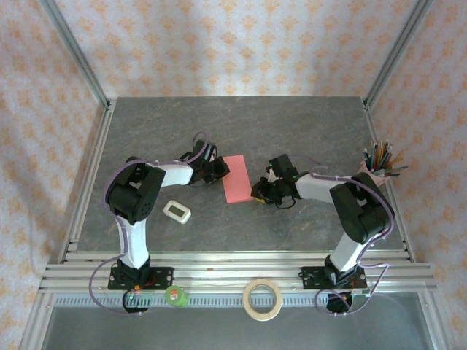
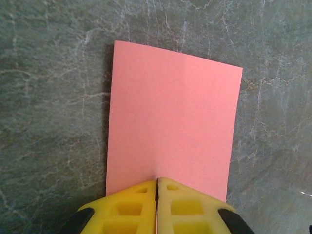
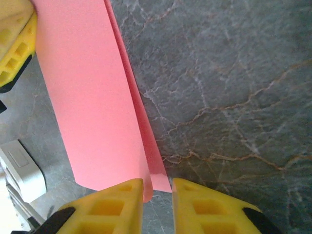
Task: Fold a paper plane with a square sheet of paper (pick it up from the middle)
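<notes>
The square sheet of paper (image 1: pixel 236 179) lies on the table folded in half, a pink-red rectangle (image 2: pixel 170 122). My left gripper (image 2: pixel 157 179) is shut, its yellow fingertips together and resting on the near edge of the paper at mid-width; in the top view it (image 1: pixel 221 172) is at the sheet's left side. My right gripper (image 3: pixel 158 187) is open at the opposite end (image 1: pixel 257 193). The paper's two layers (image 3: pixel 87 107) part slightly there, and their corner sits in the gap between the fingers, the upper layer against the left finger (image 3: pixel 122 200).
A small white gadget (image 1: pixel 176 211) lies left of the paper, also seen in the right wrist view (image 3: pixel 19 168). A cup of pens (image 1: pixel 379 162) stands at the right edge. A tape roll (image 1: pixel 263 300) and a green object (image 1: pixel 175 296) sit on the front rail.
</notes>
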